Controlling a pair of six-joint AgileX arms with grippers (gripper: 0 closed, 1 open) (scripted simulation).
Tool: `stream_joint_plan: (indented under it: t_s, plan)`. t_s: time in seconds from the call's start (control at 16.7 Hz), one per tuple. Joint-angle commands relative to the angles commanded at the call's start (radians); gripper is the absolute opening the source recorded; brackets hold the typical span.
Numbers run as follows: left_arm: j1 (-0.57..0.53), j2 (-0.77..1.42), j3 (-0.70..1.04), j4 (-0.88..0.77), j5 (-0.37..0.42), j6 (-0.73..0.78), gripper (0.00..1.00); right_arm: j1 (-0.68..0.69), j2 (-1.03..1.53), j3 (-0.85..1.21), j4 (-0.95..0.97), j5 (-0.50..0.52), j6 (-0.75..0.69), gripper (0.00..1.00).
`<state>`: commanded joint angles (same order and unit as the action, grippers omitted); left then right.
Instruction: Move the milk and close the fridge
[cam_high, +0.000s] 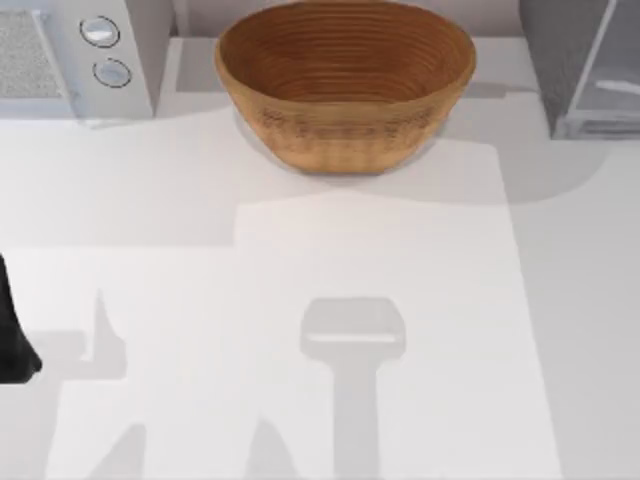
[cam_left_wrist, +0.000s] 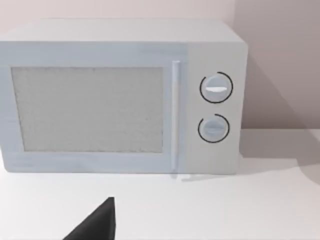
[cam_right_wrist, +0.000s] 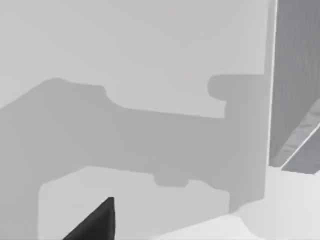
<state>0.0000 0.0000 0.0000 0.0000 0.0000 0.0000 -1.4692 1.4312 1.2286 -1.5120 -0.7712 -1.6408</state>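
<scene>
The milk is out of view. The fridge (cam_high: 560, 55), a dark-grey speckled cabinet, stands at the table's back right corner. Its pale-framed translucent door (cam_high: 612, 75) slants out from the cabinet. In the right wrist view the fridge (cam_right_wrist: 296, 70) rises at the far side, with a dark part of my right gripper (cam_right_wrist: 95, 224) low in front. My left arm (cam_high: 12, 335) sits at the table's left edge. In the left wrist view a dark part of my left gripper (cam_left_wrist: 96, 225) shows, facing the white appliance.
A big wicker basket (cam_high: 345, 85) stands at the back middle, with nothing in it. A white appliance with two round knobs (cam_high: 75, 55) (cam_left_wrist: 120, 97) occupies the back left corner. The white table (cam_high: 330, 260) carries the arms' shadows across its front half.
</scene>
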Motion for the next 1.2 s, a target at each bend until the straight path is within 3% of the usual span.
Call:
stream_joint_plan:
  t_s: [0.24,0.48,0.9,1.2]
  plan:
    - [0.000,0.000,0.000,0.000,0.000,0.000,1.00,-0.243,0.270,0.065,0.047,-0.130,-0.259,1.00]
    - [0.000,0.000,0.000,0.000,0.000,0.000,1.00,-0.342,0.371,0.089,0.073,-0.183,-0.356,1.00]
    - [0.000,0.000,0.000,0.000,0.000,0.000,1.00,-0.304,0.375,0.091,0.102,-0.177,-0.320,1.00]
    - [0.000,0.000,0.000,0.000,0.000,0.000,1.00,-0.069,0.406,0.120,0.318,-0.143,-0.052,1.00]
